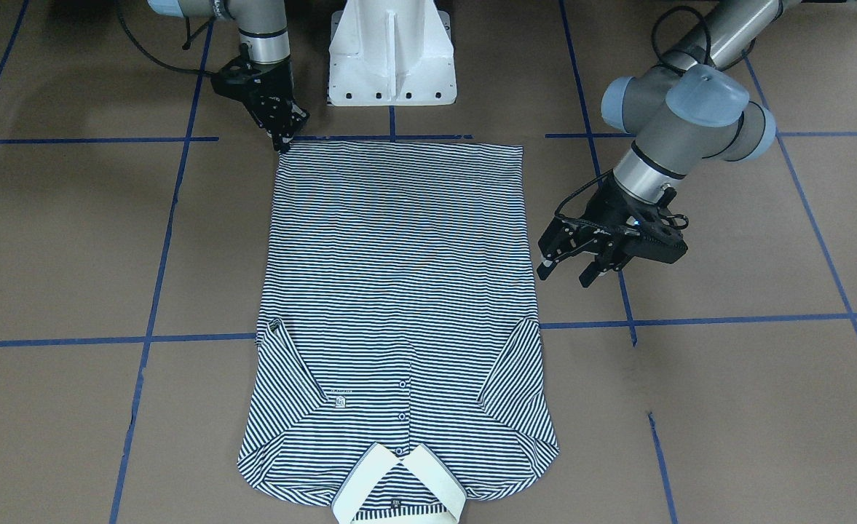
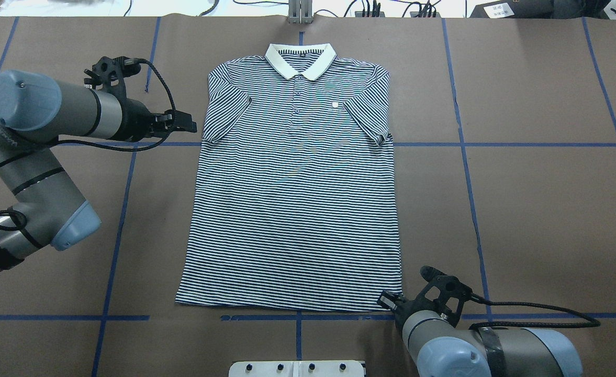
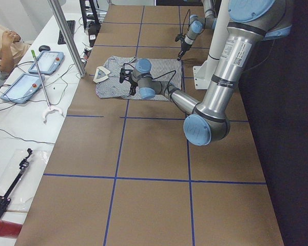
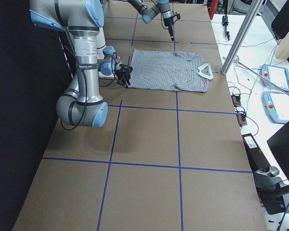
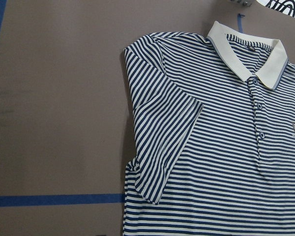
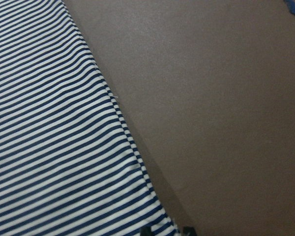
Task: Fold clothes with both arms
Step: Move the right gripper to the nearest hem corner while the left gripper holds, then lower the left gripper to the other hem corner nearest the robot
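- Logging from the robot's side outward: white pedestal base (image 1: 392, 54) sits at the near edge of the brown table (image 2: 522, 209), centred, just short of the shirt's hem.
- Right gripper (image 1: 282, 142) is down at the near right corner of the hem (image 2: 287, 305).
  - Its fingertips (image 6: 187, 230) sit close together, with the corner's edge between them in the right wrist view.
  - Cannot tell whether they actually pinch the fabric.
- Polo shirt (image 2: 294, 209) lies flat and front up in the middle of the table, hem near, collar far. Stripes run left to right, and the body is smooth with only faint ripples.
- Blue tape lines (image 2: 496, 145) form a grid on the table. The shirt covers one crossing line at about sleeve level, and another runs just nearer than the hem.
- Left gripper (image 1: 565, 274) is left of the shirt, level with the left sleeve (image 2: 224, 112).
  - It is near the sleeve but apart from it, and pointed toward the fabric.
  - Its fingers are spread with nothing between them.
- Both sleeves lie flat, angled down along the body.
- Buttoned placket (image 2: 297, 99) runs down the centre from the collar. Small chest logo (image 2: 335, 105) sits just right of it.
- Cream collar (image 2: 300, 60) lies spread open at the far end, just short of the far table edge.
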You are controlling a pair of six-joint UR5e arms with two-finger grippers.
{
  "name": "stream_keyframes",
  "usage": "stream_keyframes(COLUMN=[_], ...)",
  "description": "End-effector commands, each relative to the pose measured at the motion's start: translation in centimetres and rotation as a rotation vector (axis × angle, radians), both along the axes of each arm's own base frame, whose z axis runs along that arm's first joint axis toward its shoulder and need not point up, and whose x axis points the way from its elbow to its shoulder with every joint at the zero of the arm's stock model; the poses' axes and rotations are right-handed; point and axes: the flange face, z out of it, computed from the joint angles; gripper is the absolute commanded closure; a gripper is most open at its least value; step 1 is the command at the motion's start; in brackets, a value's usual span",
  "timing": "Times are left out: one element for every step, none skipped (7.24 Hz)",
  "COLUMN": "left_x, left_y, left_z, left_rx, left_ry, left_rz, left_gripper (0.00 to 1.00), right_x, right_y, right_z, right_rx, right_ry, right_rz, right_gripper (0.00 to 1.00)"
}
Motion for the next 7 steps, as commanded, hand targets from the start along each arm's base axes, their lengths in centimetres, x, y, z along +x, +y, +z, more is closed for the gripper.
stream_keyframes(left_x=[-0.1, -0.4, -0.7, -0.6, 0.5, 3.5, 6.3], left_y=[0.2, 1.1, 4.4, 9.9, 14.9, 18.2, 21.2], left_z=[-1.1, -2.5, -3.9, -5.4, -7.1, -6.5, -5.7], left_rx=[-0.067, -0.114, -0.181, -0.231, -0.264, -0.307, -0.328], left_ry=[0.043, 0.093, 0.133, 0.119, 0.062, -0.043, -0.069], left_rz=[-0.030, -0.049, -0.039, 0.001, -0.006, -0.026, -0.033], left_gripper=[0.18, 0.18, 0.18, 0.18, 0.18, 0.18, 0.18], right_x=[0.0, 0.3, 1.0, 1.4, 1.9, 1.8, 1.9], right_y=[0.0, -0.2, -0.3, -0.9, -1.1, -0.9, -0.9], right_z=[-0.5, -1.1, -2.3, -2.6, -3.1, -2.9, -2.9], right_rx=[0.001, 0.001, 0.003, 0.004, 0.005, 0.004, 0.004], right_ry=[-0.011, -0.023, -0.048, -0.055, -0.066, -0.063, -0.061], right_rz=[0.000, 0.003, 0.000, 0.009, 0.012, 0.008, 0.008], right_gripper=[1.00, 1.00, 1.00, 1.00, 1.00, 1.00, 1.00])
